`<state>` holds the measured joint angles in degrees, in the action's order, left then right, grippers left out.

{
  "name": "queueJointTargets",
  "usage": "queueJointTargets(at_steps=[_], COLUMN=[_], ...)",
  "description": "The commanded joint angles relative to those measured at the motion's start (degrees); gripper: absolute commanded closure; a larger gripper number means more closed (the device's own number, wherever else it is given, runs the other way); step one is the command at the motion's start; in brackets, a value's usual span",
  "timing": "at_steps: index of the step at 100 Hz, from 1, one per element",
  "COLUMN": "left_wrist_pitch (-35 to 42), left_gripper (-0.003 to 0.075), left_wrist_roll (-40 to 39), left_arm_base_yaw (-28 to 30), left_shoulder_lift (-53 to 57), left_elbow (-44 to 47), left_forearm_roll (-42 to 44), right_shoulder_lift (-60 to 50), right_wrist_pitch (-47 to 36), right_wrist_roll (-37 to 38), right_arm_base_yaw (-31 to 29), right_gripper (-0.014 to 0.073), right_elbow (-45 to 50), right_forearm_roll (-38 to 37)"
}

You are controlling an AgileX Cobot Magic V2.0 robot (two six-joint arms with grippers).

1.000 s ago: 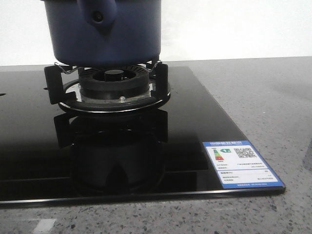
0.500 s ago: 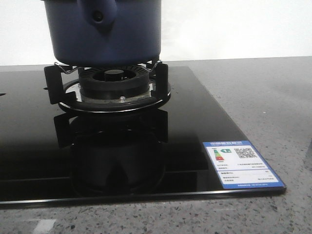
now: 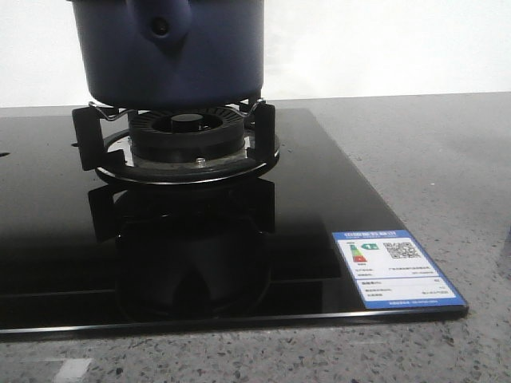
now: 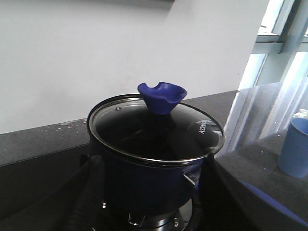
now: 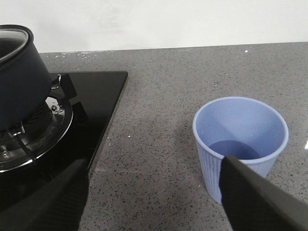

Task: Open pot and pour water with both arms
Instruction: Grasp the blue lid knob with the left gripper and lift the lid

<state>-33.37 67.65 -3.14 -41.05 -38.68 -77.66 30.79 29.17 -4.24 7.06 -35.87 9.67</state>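
While no arm shows in the front view, one dark navy pot point(image 3: 168, 52) sits on the single gas burner point(image 3: 185, 144) of a black glass hob point(image 3: 319, 207), its stubby handle point(image 3: 162, 22) with one small hole facing the camera. One energy label point(image 3: 397, 269) is stuck to the hob's near right corner, and grey speckled bench point(image 3: 447, 159) lies around it.

From the left wrist view, the pot point(image 4: 154, 163) carries one glass lid point(image 4: 156, 132) with a steel rim and one blue knob point(image 4: 162, 96) on top; the lid is on. One pale blue ribbed cup point(image 4: 294, 149) stands on the bench well to the side of the pot. Whether the left fingers are wide or narrow cannot be told.

From the right wrist view, two dark fingers point(image 5: 255, 197) stand wide apart, holding nothing; one overlaps the cup point(image 5: 240, 139), the other lies over the hob. The cup stands alone on the bench, apart from the hob, with the pot point(image 5: 21, 82) on its burner.
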Motion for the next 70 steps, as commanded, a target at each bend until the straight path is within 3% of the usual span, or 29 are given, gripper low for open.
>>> queueJointTargets(at_steps=[1, 42, 59, 70], left_wrist_pitch=[-1.2, -10.1, -11.4, -10.3], left_gripper=[0.0312, 0.0305, 0.0206, 0.02], left_wrist_roll=[5.6, 11.8, 12.5, 13.6], left_arm_base_yaw=[-0.5, -0.5, -2.0, -5.4], left_shoulder_lift=[-3.9, -21.4, -25.9, -28.8], left_elbow=[-3.2, -15.4, -18.9, -21.3], left_forearm_roll=[-7.3, -7.7, -7.7, -6.8], right_shoulder_lift=[0.7, 0.7, 0.7, 0.7], right_wrist_pitch=[-4.1, -4.1, -4.1, -4.2], right_wrist_roll=[-0.7, -0.7, -0.7, -0.7], right_arm_base_yaw=[0.1, 0.1, 0.1, 0.1], right_gripper=[0.0079, 0.0079, 0.0079, 0.0079], right_elbow=[-2.1, -2.1, -2.1, -2.1], right_forearm_roll=[0.1, 0.2, 0.5, 0.7])
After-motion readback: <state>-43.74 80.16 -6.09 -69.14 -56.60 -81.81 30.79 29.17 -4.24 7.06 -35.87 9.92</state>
